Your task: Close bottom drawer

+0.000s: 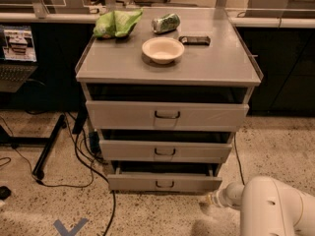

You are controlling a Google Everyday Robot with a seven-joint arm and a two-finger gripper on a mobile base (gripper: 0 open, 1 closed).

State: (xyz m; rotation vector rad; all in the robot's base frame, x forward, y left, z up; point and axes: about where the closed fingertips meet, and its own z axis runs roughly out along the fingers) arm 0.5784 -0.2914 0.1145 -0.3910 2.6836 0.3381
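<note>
Grey metal cabinet [216,63] stands mid-frame on a speckled floor, with three drawers stacked below its flat top. White robot arm [275,208] comes in from the lower right corner, low to the floor.

Top drawer [123,116] is the tallest and widest, and stands out a little from the frame. Middle drawer [128,151] is narrower and also ajar. The bottom drawer [133,182] is the slimmest. It sits lowest, just above the floor, slightly pulled out with a dark gap showing above its front. Its small dark wire handle [165,184] is centred on the front.

Laptop [17,53] is open at the left edge.

On the cabinet top are a green bag [115,22], a pale bowl [163,49], a green can [165,22] lying on its side, and a flat dark object [194,40].

The gripper [209,204] is down by the floor, just below and beside the bottom drawer's right corner. It is closed; cannot tell whether it touches the front.
</note>
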